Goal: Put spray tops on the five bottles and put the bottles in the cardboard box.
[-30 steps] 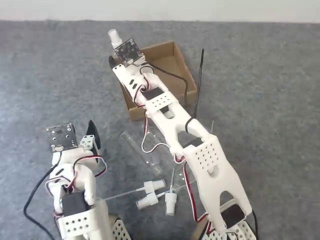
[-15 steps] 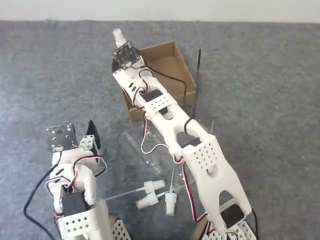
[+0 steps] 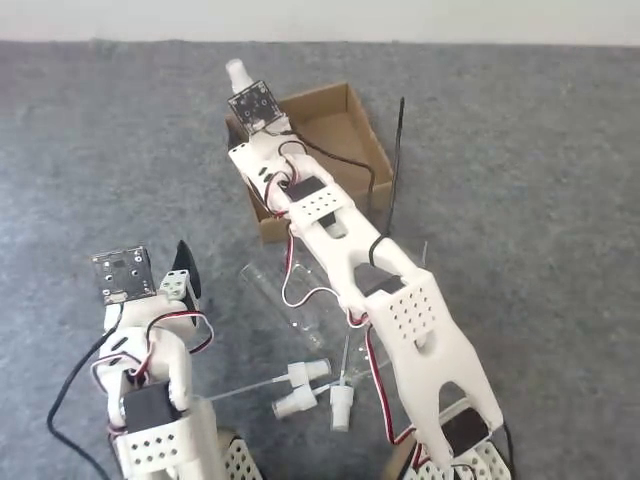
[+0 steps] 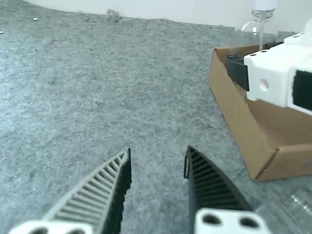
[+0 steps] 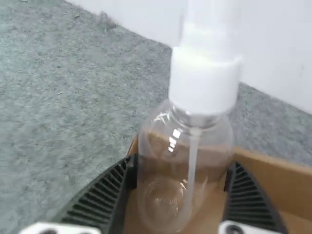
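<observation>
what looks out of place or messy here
Nothing looks spilled or broken. The odd bit is the clutter on the carpet: three spray tops lie loose there, and a clear bottle lies on its side beside them. The right gripper is open around a capped bottle by the box corner.

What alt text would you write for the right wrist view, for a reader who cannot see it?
A clear bottle with a white spray top stands upright, between the open fingers of the right gripper, at the edge of a cardboard box. Grey carpet and a white wall lie behind.
</observation>
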`<state>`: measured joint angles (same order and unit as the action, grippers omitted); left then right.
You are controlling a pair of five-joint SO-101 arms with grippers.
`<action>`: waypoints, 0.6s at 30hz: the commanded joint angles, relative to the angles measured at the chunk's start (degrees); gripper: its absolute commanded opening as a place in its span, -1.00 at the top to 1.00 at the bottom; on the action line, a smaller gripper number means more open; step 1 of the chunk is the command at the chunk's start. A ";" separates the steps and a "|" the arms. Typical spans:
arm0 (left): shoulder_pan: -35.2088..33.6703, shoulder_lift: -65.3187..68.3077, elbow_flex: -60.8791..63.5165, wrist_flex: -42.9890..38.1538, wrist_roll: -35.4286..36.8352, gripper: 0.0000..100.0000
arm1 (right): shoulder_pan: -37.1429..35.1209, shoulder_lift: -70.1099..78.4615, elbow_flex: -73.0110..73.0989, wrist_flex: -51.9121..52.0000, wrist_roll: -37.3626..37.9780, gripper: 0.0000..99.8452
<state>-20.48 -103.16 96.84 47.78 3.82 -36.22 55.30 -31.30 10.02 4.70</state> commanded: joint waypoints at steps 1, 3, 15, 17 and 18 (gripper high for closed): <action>0.09 -0.44 -0.31 -0.62 0.88 0.66 | -0.66 -6.02 -1.67 2.77 -0.88 0.51; 0.09 -0.44 -0.31 -0.62 0.88 0.66 | -0.66 -6.37 -1.67 3.56 -0.88 0.51; 0.00 -0.44 -0.31 -0.62 0.88 0.66 | -0.57 -10.24 -1.67 10.33 -0.97 0.51; 0.00 -0.44 -0.31 -0.62 0.88 0.66 | -0.66 -11.47 -1.67 13.67 -1.05 0.51; 0.00 -0.44 -0.31 -0.62 0.88 0.66 | -0.66 -12.00 -1.67 14.99 -1.05 0.51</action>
<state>-20.48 -103.16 96.84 47.78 3.82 -36.22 50.37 -31.30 21.36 4.26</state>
